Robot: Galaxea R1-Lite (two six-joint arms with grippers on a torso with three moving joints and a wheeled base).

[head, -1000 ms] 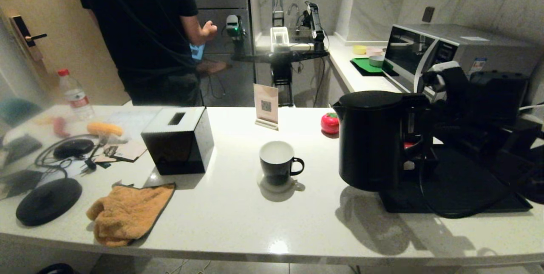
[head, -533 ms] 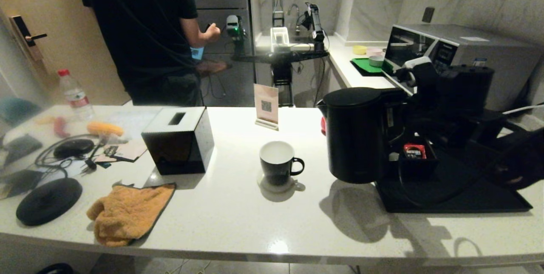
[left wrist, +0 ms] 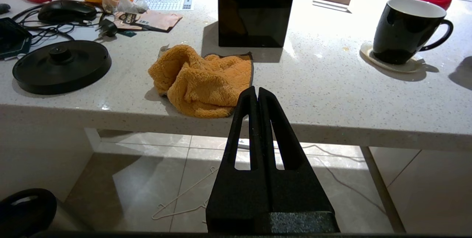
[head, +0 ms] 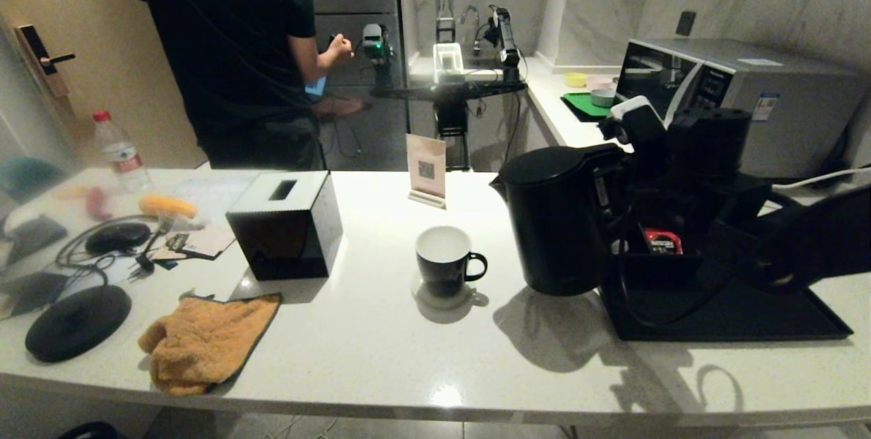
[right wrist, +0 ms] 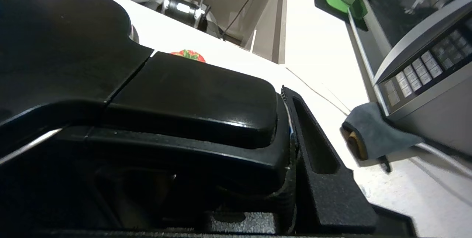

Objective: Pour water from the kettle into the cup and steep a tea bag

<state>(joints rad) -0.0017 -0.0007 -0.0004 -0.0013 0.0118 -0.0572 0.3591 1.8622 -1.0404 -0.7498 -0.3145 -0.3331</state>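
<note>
The black kettle [head: 554,221] hangs just above the counter, right of the cup, its spout toward the cup and its lid tipped slightly. My right gripper [head: 636,187] is shut on its loop handle. In the right wrist view the handle [right wrist: 191,94] fills the space between the jaws, with one finger [right wrist: 320,157] pressed against it. The black cup [head: 442,258] stands on a pale coaster, its white inside showing; it also shows as the cup [left wrist: 403,31]. My left gripper [left wrist: 257,91] is shut on nothing, at the counter's front edge. The tea bag lies beside the corn at the back left.
A black tray [head: 735,313] with a red packet [head: 661,240] lies right of the kettle. A black tissue box [head: 286,221], an orange cloth [head: 204,340] and the kettle's round base [head: 78,322] sit to the left. A card stand [head: 426,170], a microwave [head: 735,85] and a person [head: 238,51] are further back.
My right gripper has carried the kettle left, off the tray and toward the cup. The cup and the left gripper have stayed still.
</note>
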